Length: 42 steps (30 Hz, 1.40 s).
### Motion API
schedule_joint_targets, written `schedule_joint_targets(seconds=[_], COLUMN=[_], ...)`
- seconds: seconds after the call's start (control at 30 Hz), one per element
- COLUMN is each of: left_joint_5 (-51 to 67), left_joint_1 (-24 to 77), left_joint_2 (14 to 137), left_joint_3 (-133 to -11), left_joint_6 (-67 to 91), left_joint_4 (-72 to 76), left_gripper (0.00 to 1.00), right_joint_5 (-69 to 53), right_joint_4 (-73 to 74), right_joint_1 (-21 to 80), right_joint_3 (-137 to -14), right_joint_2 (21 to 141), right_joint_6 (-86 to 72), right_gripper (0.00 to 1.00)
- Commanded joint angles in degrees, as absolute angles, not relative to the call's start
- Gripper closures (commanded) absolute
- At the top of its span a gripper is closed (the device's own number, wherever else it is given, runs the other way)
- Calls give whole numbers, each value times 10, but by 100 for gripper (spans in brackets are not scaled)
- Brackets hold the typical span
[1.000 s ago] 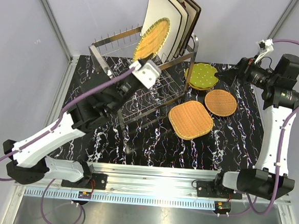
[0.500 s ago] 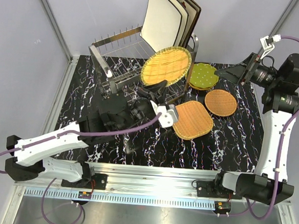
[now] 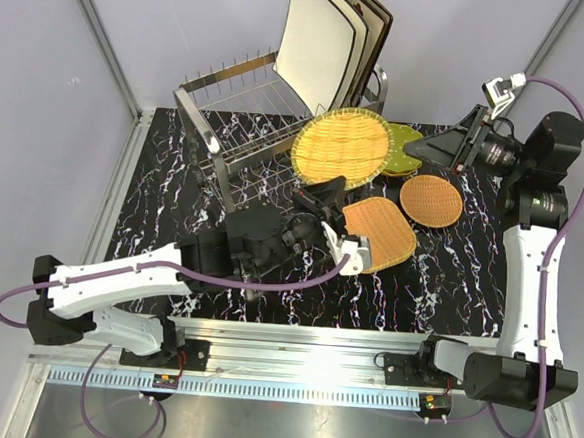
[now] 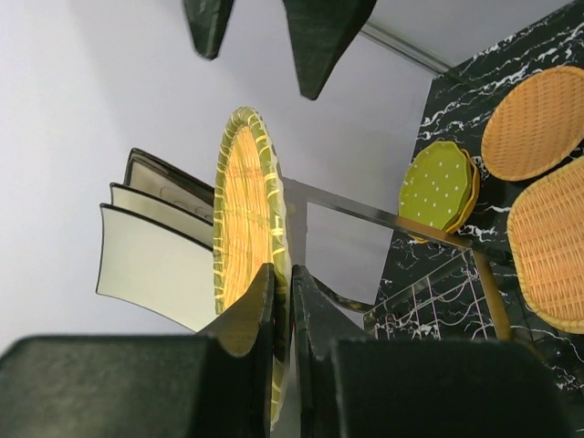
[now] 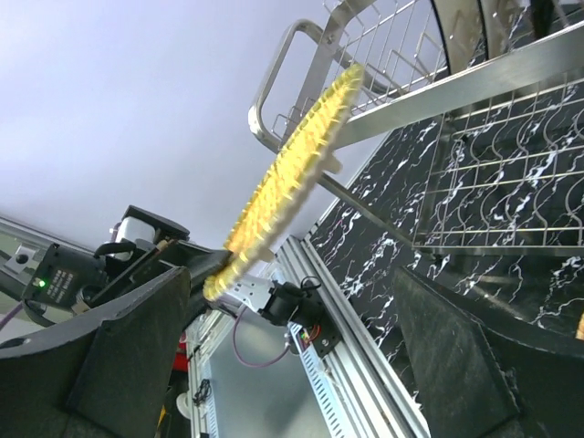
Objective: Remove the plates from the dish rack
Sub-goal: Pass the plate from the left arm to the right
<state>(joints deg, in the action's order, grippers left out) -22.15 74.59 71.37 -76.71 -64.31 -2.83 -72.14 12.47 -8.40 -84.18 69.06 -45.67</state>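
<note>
Swinging the yellow woven plate (image 3: 342, 147) clear of the dish rack (image 3: 229, 114). A second ago it was up among the prongs; now it is hanging over the bench (image 3: 165, 170) toward the far edge, overlapping the green dotted plates (image 3: 409, 152). My left gripper (image 3: 326, 189) is pinching its near rim tight. My right gripper (image 3: 439, 147) is waiting with its fingers spread wide, holding nothing. The cream square plates (image 3: 319, 46) are standing racked, so more unloading is coming.
</note>
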Motion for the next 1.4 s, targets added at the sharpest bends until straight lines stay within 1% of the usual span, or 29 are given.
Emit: schedule_joint_targets(seconds=[0.0, 0.2, 0.33, 0.53, 0.57, 0.6, 0.67, 0.7, 0.77, 0.8, 0.9, 0.93, 1.0, 1.03, 1.07, 1.1, 1.17, 1.2, 1.27, 1.3, 1.37], left_joint_5=[-245, -253, -259, -265, -265, -267, -268, -268, -269, -269, -272, -274, -279, -282, -286, -287, -287, -283, -277, -273, -272], left_joint_1=[756, 767, 774, 780, 781, 782, 783, 784, 785, 786, 787, 787, 790, 791, 793, 794, 795, 796, 796, 796, 795], left_joint_2=[721, 736, 751, 765, 767, 768, 772, 773, 777, 778, 781, 782, 781, 781, 781, 781, 773, 768, 751, 744, 721], left_joint_3=[-772, -768, -769, -769, -770, -769, -769, -770, -769, -768, -767, -766, -764, -763, -760, -759, -749, -745, -732, -726, -705], left_joint_6=[-678, -690, -705, -716, -718, -720, -722, -724, -725, -725, -725, -724, -722, -716, -713, -703, -688, -679, -643, -616, -592], left_joint_4=[32, 44, 42, 41, 41, 40, 40, 40, 40, 41, 47, 49, 60, 64, 72, 76, 86, 96, 105, 118, 135], left_gripper=[100, 100, 100, 100, 100, 100, 100, 100, 100, 100, 100, 100, 100, 100, 95, 92, 82, 69, 54, 33, 15], right_joint_5=[-693, -648, -628, -608, -608, -608, -608, -609, -612, -613, -621, -623, -629, -631, -636, -638, -639, -639, -642, -643, -651], right_joint_4=[145, 213, 230, 246, 245, 243, 241, 239, 231, 228, 214, 207, 196, 186, 181, 178, 170, 167, 164, 163, 161], right_joint_1=[-62, -30, -19, -8, -8, -6, -5, -6, -5, -5, -5, -5, -5, -6, -6, -6, -10, -17, -28, -44, -61], right_joint_3=[-838, -824, -813, -803, -802, -802, -799, -796, -786, -782, -767, -764, -752, -749, -742, -740, -737, -737, -734, -733, -724], right_joint_2=[672, 668, 668, 671, 670, 670, 668, 668, 669, 667, 664, 664, 660, 658, 656, 655, 651, 650, 650, 650, 650], right_joint_6=[-459, -410, -399, -393, -395, -400, -404, -411, -421, -430, -445, -447, -458, -462, -464, -464, -463, -462, -461, -458, -455], right_gripper=[2, 7, 12, 27, 30, 37, 46, 57, 68, 77, 88, 95, 100, 100, 100, 100, 100, 100, 100, 100, 100])
